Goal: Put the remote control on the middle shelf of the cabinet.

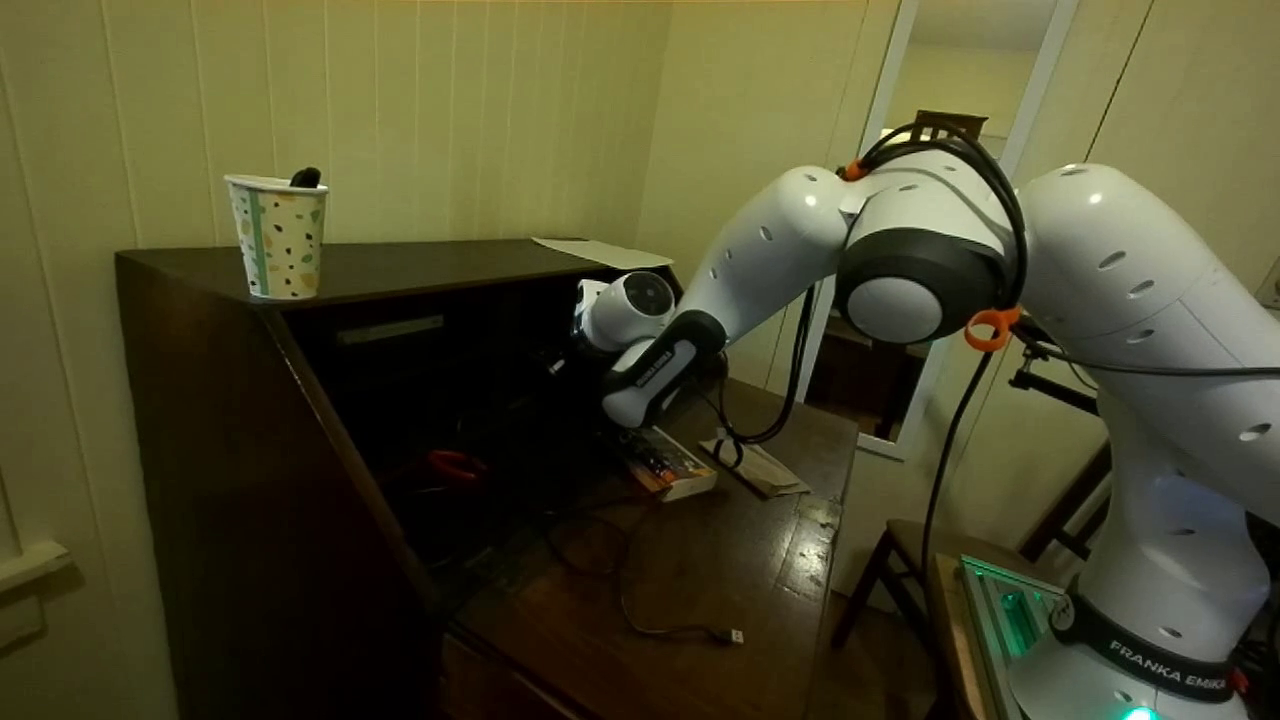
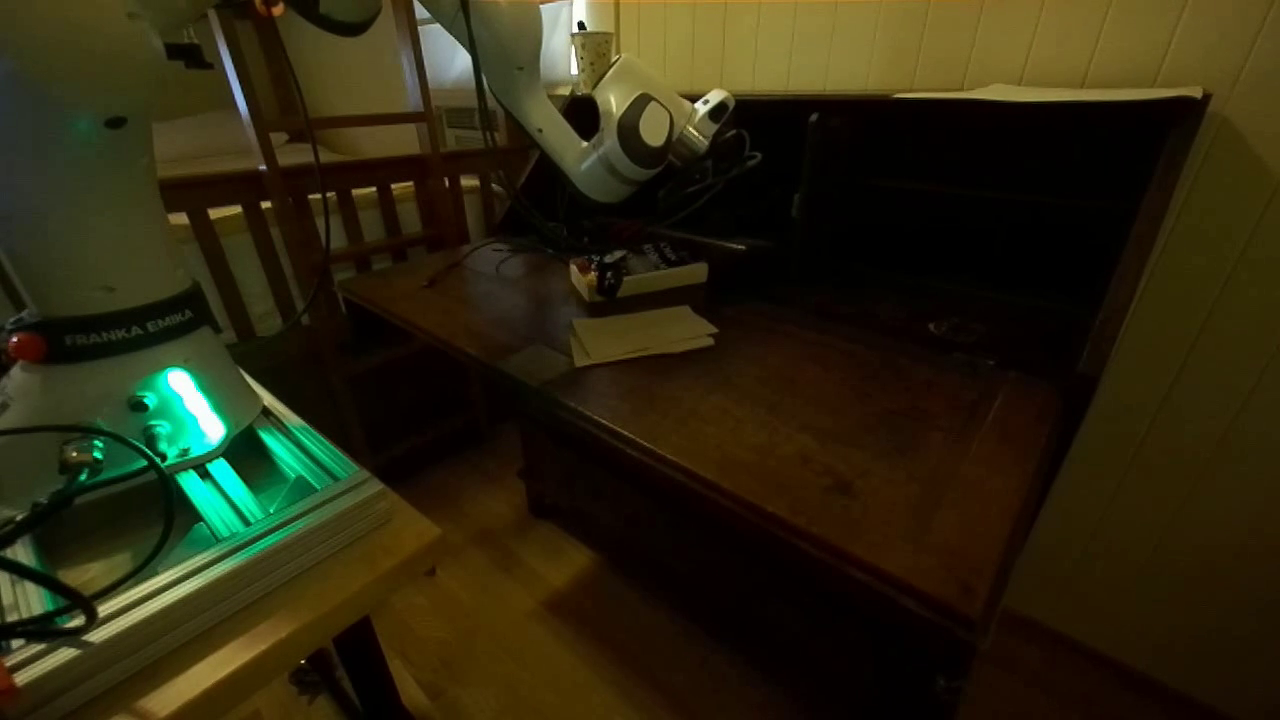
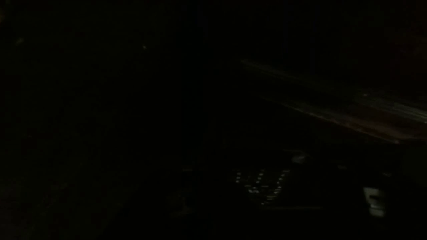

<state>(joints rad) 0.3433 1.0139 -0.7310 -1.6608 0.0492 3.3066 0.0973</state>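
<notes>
corner is dim, inside of the cabinet [image 1: 240, 450] near black. the pincer [image 1: 552, 368] reaches into that shadow, tips hard to make out; i judge it closed on the remote control [image 3: 263, 186], whose pale button marks show in the wrist view. so the remote control seems to be in the grip, at the cabinet's opening; whether it touches anything there, cannot tell.

chief worry is the dark: i can't pick out the middle shelf, so the held end could butt against its edge and twist, or land a level off. released with only one end supported, it would likely tip toward the bench [image 1: 720, 550].

arm [image 1: 770, 250] close to the cabinet front. a careless lift might catch the top edge; the jolt could shift the paper cup [image 1: 280, 240] standing near it. black cable [image 1: 801, 360] droops near the book [image 1: 668, 465]: a sideways sweep may drag that.
</notes>
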